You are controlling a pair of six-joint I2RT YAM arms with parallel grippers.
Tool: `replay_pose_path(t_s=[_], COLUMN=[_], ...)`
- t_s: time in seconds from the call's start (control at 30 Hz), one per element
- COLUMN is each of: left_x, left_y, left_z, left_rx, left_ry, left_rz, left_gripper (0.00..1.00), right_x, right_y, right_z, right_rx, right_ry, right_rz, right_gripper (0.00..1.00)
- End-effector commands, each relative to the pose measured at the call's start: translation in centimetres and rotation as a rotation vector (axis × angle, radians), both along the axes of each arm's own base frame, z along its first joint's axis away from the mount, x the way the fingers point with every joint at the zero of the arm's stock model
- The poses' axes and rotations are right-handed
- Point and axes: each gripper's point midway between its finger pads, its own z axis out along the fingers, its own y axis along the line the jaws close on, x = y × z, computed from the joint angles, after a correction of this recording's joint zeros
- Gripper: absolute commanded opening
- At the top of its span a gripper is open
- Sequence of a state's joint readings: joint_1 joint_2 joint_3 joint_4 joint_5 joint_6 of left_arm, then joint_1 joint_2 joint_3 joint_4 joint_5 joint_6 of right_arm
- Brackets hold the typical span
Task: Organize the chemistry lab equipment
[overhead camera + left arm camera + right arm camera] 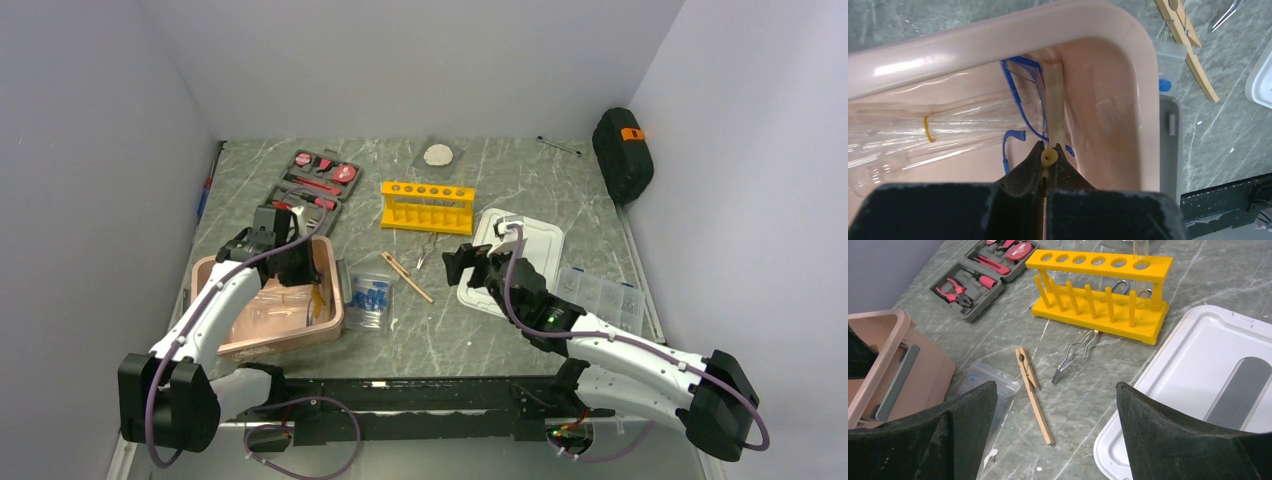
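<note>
Counter (500, 340) was grey-green marble-look, boxed in by plain pale walls on the left, far and right sides. Black case (622, 155) with an orange latch stood at the far-right corner; any print on it was too small to read.

Left gripper (1049, 155) was down in the pink tub (973, 50) at the near-left corner, jaws clamped on a pale rubber tube (1055, 100). Safety glasses (1020, 80) lay in the tub too, beside clear glassware (923, 130).

Right gripper (1057, 415) had its jaws wide apart and held nothing, hovering at the left edge of the white lid (1198, 390).

Yellow rack (427, 206) stood mid-counter toward the far edge. Bag of blue-capped tubes (370, 298) lay just right of the tub, with the wooden clamp (408, 277) near it. Tool kit (312, 180) lay open toward the far-left corner.
</note>
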State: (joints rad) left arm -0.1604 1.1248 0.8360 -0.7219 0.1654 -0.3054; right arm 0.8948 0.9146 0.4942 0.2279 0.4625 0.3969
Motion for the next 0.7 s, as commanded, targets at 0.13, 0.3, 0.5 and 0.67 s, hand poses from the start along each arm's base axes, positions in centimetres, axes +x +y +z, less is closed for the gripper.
replay_pose_path(t_s=[0.13,0.3,0.5,0.67], left_x=[1.0,1.2,1.1,1.1], left_y=[-0.8,-0.4,0.2,1.0], left_z=[-0.7,-0.6,-0.5,0.0], left_rx=[-0.032,-0.013,0.016,0.054], left_ry=[-0.019,-0.030,-0.033,-0.046], left_rz=[-0.019,-0.012,0.002,0.028], left_gripper=[0.12,0.25,0.40,0.53], right_x=[0.4,0.5,0.5,0.4], right_y=[0.6,0.8,0.9,0.9], right_z=[0.5,0.5,0.2,0.1], right_rx=[0.022,0.021,0.022,0.025], right_ry=[-0.003,0.001,0.010,0.010], right_rz=[0.008,0.012,0.015,0.013], right_gripper=[0.89,0.90,0.91,0.91])
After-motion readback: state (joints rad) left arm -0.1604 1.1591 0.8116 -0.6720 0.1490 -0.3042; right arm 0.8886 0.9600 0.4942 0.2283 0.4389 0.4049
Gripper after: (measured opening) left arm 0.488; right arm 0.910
